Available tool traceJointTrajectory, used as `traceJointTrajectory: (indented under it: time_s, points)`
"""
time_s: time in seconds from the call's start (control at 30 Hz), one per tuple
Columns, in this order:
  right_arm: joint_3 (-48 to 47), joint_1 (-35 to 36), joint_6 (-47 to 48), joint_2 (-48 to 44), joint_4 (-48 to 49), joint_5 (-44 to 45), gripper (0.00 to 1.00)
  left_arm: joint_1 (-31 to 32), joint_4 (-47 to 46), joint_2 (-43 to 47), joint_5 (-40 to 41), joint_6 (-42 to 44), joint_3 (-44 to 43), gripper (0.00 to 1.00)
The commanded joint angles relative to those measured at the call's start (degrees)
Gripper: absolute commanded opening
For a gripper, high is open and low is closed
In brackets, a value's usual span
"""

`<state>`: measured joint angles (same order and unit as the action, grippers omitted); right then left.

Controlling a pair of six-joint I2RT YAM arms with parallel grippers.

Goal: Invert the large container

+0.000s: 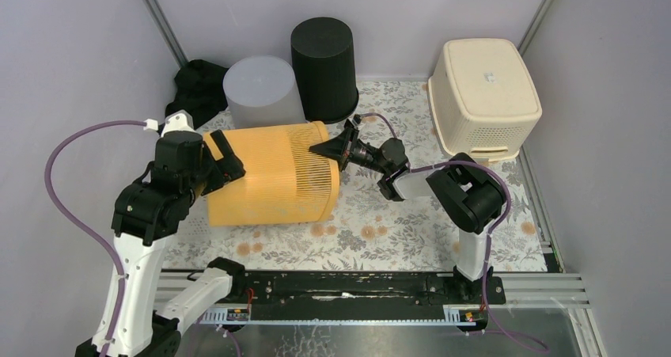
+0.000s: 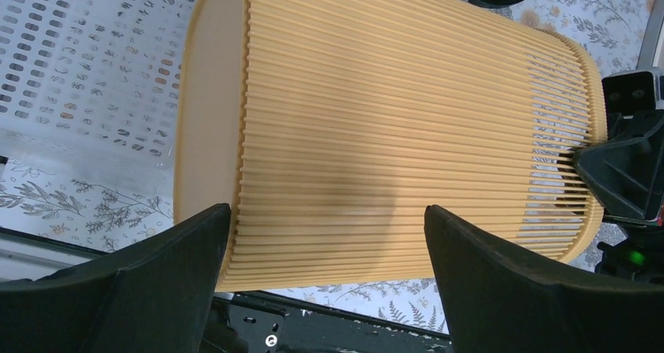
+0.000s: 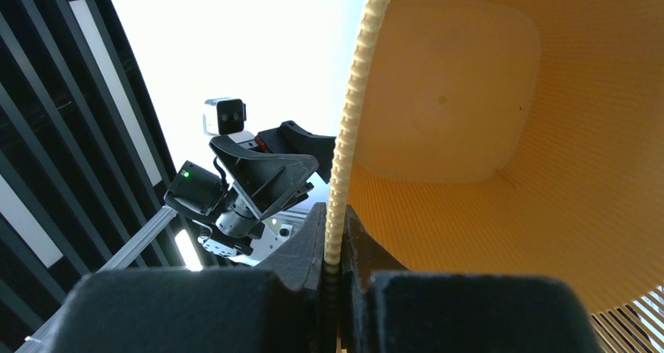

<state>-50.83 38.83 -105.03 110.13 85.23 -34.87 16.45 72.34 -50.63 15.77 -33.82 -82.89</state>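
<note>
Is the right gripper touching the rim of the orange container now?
Touching. The right wrist view shows it: the right gripper has one finger on each side of the rim of the orange container, closed with no gap.

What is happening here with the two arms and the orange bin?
The two arms are working on the ribbed orange container, which lies on its side on the flowered table. The right gripper is shut on its rim at the open end. The left gripper is open at the closed end, its fingers spread over the ribbed wall. The container is not upside down yet.
</note>
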Motion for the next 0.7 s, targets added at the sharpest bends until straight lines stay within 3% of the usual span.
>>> traceJointTrajectory:
  time_s: [0.0, 0.27, 0.67]
  points:
    - [-2.08, 1.34, -0.84, -1.06, 12.70, 1.08, 0.06, 0.21, -6.59, -0.99, -2.94, -0.51, -1.77, 1.00]
    - [1.13, 1.34, 0.71, -0.78, 12.65, -0.07, 0.28, 0.17, -8.40, -1.55, -5.80, -0.96, -1.42, 1.00]
    - [7.27, 1.34, 3.26, -1.10, 12.56, -1.05, 0.44, 0.12, -10.86, -1.88, -9.39, -1.60, -1.19, 1.00]
